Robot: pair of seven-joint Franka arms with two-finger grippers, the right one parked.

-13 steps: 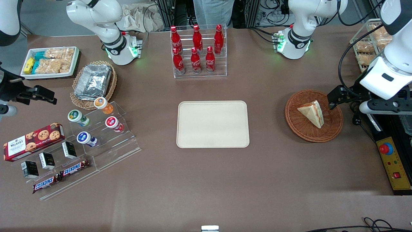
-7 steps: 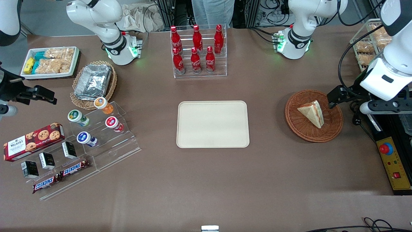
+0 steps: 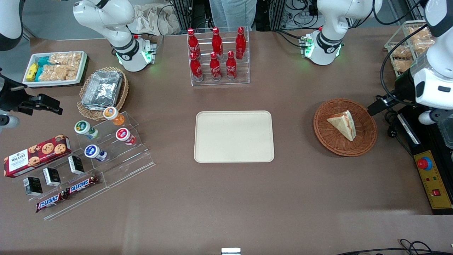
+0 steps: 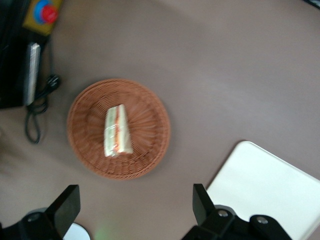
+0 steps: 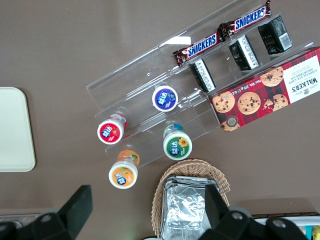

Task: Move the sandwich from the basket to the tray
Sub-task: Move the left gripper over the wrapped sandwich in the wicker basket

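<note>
The sandwich (image 3: 342, 124), a pale bread wedge with a red and green filling edge, lies in the round reddish-brown wicker basket (image 3: 345, 148). The cream tray (image 3: 233, 136) sits bare at the table's middle. My left gripper (image 3: 374, 107) hovers just outside the basket's rim, toward the working arm's end of the table. In the left wrist view the gripper (image 4: 134, 196) is open and empty, with its fingers (image 4: 67, 200) wide apart above bare table between the basket (image 4: 150, 105) and the tray (image 4: 270, 185). The sandwich (image 4: 117, 131) lies apart from them.
A clear rack of red cola bottles (image 3: 216, 56) stands farther from the camera than the tray. A yellow box with a red stop button (image 3: 432, 179) and black cables (image 3: 392, 131) lie beside the basket. Snack shelves (image 3: 88, 159) lie toward the parked arm's end.
My left gripper has drawn back from over the basket's rim toward the working arm's end of the table. The sandwich, basket and tray have not moved.
</note>
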